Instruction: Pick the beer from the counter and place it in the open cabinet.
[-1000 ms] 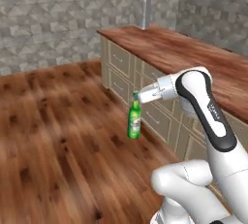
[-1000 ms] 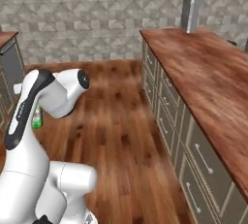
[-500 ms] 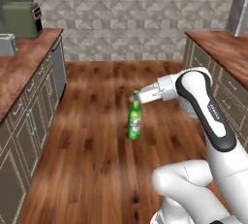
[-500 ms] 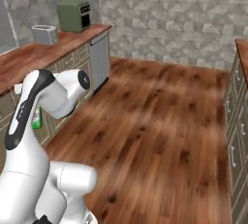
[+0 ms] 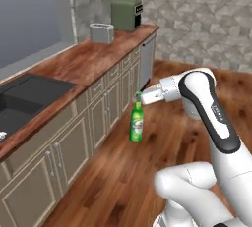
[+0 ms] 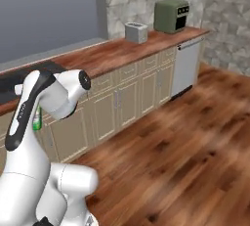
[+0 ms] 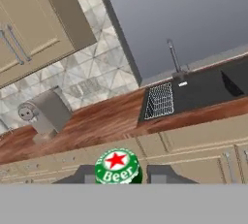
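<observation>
Here, arm stretched sideways, gripper [image 5: 140,97] clamped on beer [image 5: 136,124] neck, bottle upright.

The white arm rises from its base, bends at a big dark-banded elbow up high, then reaches out sideways with the wrist roughly level. The gripper [image 5: 140,97] is clamped tight on the neck of the beer [image 5: 136,124], which hangs upright below it, clear of the floor. From the hand cam, both fingertips [image 7: 163,173] hug the cap.
</observation>
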